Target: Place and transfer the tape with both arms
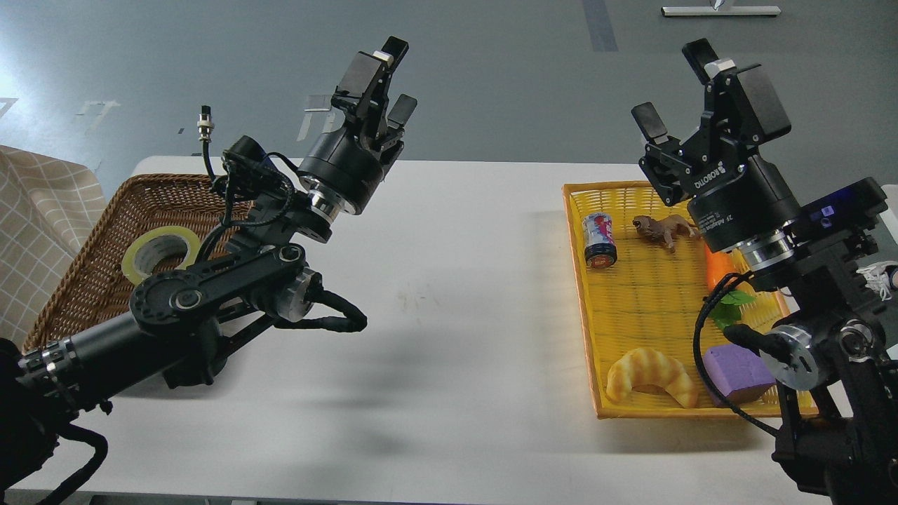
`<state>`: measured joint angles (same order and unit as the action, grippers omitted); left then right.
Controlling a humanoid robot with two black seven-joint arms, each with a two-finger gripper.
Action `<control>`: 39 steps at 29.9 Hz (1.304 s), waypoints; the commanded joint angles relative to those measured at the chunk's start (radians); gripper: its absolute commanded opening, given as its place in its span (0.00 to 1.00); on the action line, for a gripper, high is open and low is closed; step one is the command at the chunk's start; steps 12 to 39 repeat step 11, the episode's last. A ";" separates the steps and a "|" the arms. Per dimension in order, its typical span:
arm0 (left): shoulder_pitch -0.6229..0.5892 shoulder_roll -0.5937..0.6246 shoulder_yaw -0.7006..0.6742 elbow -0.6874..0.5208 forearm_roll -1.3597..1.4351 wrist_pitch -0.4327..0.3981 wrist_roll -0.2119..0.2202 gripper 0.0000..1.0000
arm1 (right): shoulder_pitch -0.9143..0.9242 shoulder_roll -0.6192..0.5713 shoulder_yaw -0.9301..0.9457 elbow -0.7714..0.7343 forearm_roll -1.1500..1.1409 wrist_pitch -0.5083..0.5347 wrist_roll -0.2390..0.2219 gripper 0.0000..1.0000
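Observation:
The yellow tape roll [151, 254] with a pale core lies in the brown wicker basket [91, 231] at the left, partly hidden behind my left arm. My left gripper [394, 77] is raised high above the table's far edge, right of the basket, open and empty. My right gripper [675, 85] is raised above the far end of the yellow tray [649, 294], open and empty.
The yellow tray holds a can [599, 240], a brown animal figure [663, 228], a carrot [718, 270], a croissant [649, 376] and a purple block [738, 375]. White tabletop [456, 294] lies between basket and tray. A checked cloth [35, 217] is at far left.

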<state>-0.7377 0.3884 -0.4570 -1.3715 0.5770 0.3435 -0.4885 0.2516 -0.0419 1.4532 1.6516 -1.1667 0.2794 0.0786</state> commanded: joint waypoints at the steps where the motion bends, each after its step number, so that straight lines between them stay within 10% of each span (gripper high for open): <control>1: -0.025 0.000 -0.021 -0.017 -0.006 -0.118 0.000 0.98 | 0.050 -0.001 -0.001 -0.038 0.005 0.000 0.001 1.00; 7: -0.042 -0.046 -0.215 -0.011 -0.054 -0.317 0.002 0.98 | 0.087 -0.003 0.001 -0.038 0.010 0.007 0.009 1.00; 11: 0.092 -0.178 -0.446 -0.023 -0.111 -0.322 0.091 0.98 | 0.094 0.003 -0.005 -0.039 0.009 0.009 0.009 1.00; 39: 0.092 -0.178 -0.446 -0.023 -0.111 -0.322 0.091 0.98 | 0.094 0.003 -0.005 -0.039 0.009 0.009 0.009 1.00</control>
